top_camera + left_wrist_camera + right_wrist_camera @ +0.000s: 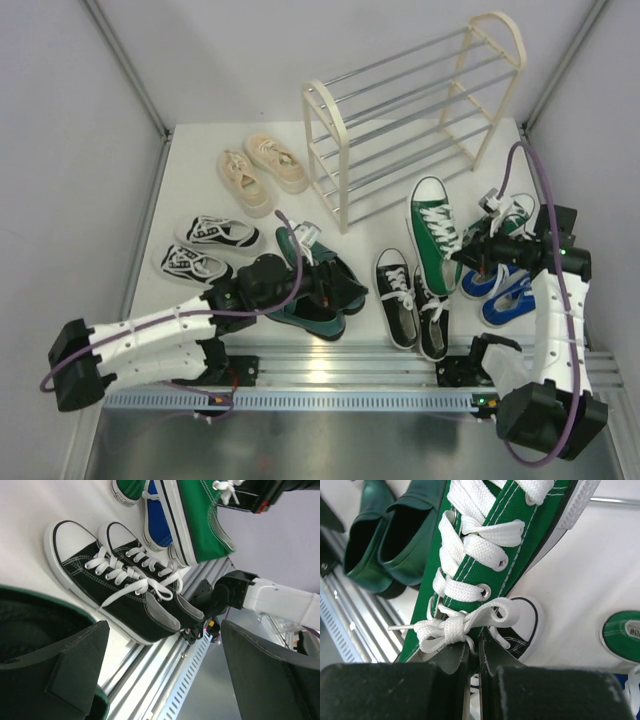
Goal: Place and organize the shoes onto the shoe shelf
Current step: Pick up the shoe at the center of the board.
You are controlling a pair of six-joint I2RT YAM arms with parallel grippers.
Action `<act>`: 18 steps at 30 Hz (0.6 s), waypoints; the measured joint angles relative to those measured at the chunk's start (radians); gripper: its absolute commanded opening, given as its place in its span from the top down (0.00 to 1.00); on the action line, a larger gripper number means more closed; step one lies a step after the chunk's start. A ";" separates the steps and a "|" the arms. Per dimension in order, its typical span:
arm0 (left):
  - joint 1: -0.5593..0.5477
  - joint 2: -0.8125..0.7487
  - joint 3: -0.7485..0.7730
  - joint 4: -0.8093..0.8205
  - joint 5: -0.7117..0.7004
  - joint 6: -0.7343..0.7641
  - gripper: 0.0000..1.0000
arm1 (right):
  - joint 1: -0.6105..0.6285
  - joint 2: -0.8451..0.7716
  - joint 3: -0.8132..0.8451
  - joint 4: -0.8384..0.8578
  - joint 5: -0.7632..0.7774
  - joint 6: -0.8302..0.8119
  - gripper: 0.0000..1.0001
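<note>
The shoe shelf (497, 17) stands bare at the back right. My right gripper (462, 258) (480, 652) is shut on the collar of a green sneaker (434, 238) (480, 555), just behind its lace bow. That sneaker hangs tilted over a black sneaker's toe (522, 627), its own toe toward the shelf. My left gripper (322, 288) (165, 675) is open above the dark green loafers (318, 292); its left finger (65, 670) is in the air, well above them. The black pair (408, 298) (125, 585) lies between the arms.
Cream sneakers (258, 168) lie at the back left, striped sneakers (205, 248) at the left. The second green sneaker (515, 213) and the blue pair (500, 290) lie under the right arm. A slotted metal rail (330, 372) runs along the near edge.
</note>
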 measured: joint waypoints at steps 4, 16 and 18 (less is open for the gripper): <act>-0.069 0.187 0.056 0.129 -0.077 0.030 0.01 | 0.042 0.000 0.059 -0.178 -0.069 -0.220 1.00; -0.076 0.365 0.107 0.372 -0.085 0.055 0.01 | 0.303 -0.057 0.042 -0.256 -0.103 -0.347 1.00; -0.076 0.365 0.116 0.388 -0.085 0.054 0.04 | 0.348 -0.059 0.041 -0.254 -0.100 -0.346 1.00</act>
